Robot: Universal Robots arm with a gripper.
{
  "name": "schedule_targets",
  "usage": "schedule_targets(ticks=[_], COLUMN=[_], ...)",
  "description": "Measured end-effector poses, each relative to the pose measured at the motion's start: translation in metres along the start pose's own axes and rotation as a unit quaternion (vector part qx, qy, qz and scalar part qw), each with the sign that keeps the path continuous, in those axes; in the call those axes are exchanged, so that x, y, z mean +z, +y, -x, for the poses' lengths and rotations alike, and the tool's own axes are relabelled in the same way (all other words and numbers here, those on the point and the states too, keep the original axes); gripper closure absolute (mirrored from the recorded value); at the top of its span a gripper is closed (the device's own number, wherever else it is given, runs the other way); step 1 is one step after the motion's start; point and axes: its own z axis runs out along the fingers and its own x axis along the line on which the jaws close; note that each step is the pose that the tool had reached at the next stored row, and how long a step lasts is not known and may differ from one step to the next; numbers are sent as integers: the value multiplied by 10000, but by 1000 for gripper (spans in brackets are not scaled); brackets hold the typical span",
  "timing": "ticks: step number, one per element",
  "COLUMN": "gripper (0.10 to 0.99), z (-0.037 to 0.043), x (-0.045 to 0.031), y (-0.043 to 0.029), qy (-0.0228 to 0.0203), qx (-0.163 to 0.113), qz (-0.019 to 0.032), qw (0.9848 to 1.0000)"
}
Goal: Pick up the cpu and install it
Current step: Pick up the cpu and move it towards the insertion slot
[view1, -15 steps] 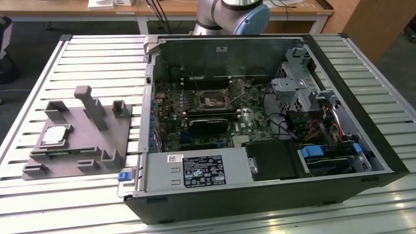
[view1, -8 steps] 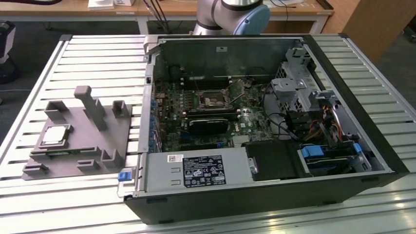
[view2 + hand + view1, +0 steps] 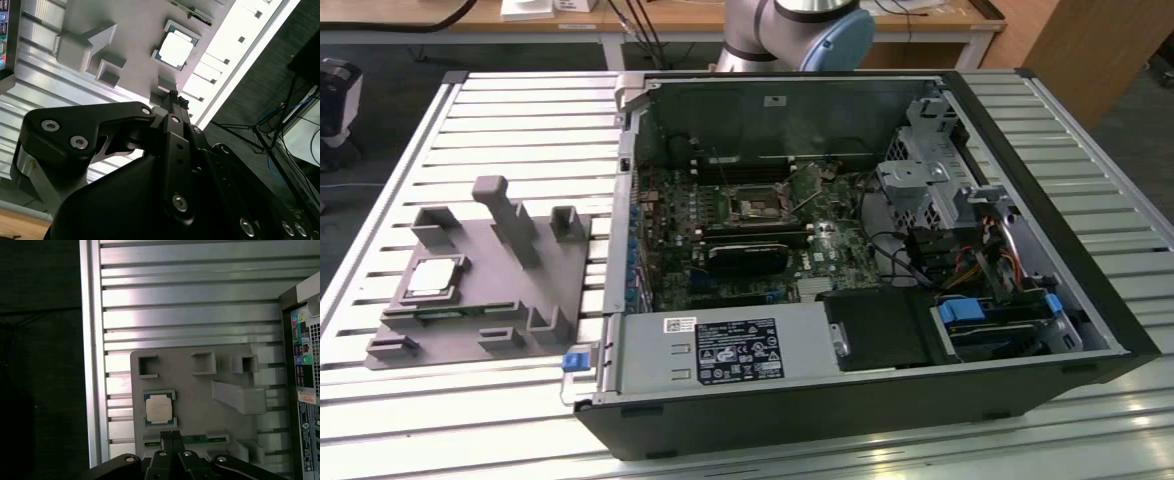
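Observation:
The cpu (image 3: 434, 278) is a small silvery square chip lying flat in a recess of the grey plastic tray (image 3: 520, 290), at the exterior view's left. It also appears in both wrist views (image 3: 175, 50) (image 3: 159, 407). My gripper (image 3: 172, 434) hangs well above the tray, off to one side of the cpu and apart from it. Its two thin black fingers are pressed together with nothing between them (image 3: 174, 96). The dark square socket (image 3: 758, 207) with its metal frame sits on the motherboard inside the open computer case (image 3: 854, 400).
The tray has several upright posts (image 3: 507, 215) and blocks around the cpu, and a green card (image 3: 200, 439) lies in a slot beside it. The case walls, drive cage (image 3: 927, 185) and cables (image 3: 974, 265) crowd the socket. Everything stands on a slatted metal table (image 3: 520, 110).

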Motion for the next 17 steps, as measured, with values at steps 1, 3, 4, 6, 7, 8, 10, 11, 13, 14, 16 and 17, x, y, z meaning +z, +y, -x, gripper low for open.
schedule_targets(ticks=[1, 3, 4, 6, 7, 8, 10, 11, 13, 14, 16, 17], gripper=[918, 855, 796, 737, 678, 678, 561, 561, 447, 447, 329, 329], z=[0, 1, 1, 0, 0, 0, 0, 0, 0, -1, -1, -1], x=[18, 53, 73, 107, 126, 144, 180, 197, 234, 252, 289, 307], y=[-8, -23, -27, -34, -37, -40, -45, -47, -51, -53, -57, -60], qy=[7, 17, 27, 44, 50, 56, 67, 72, 81, 84, 88, 90], qx=[1, 1, 1, 2, 2, 2, 3, 3, 3, 4, 4, 4], qz=[-1, -1, -2, -4, -4, -5, -6, -6, -6, -7, -7, -7], qw=[10000, 10000, 10000, 10000, 10000, 10000, 10000, 10000, 10000, 10000, 10000, 10000])
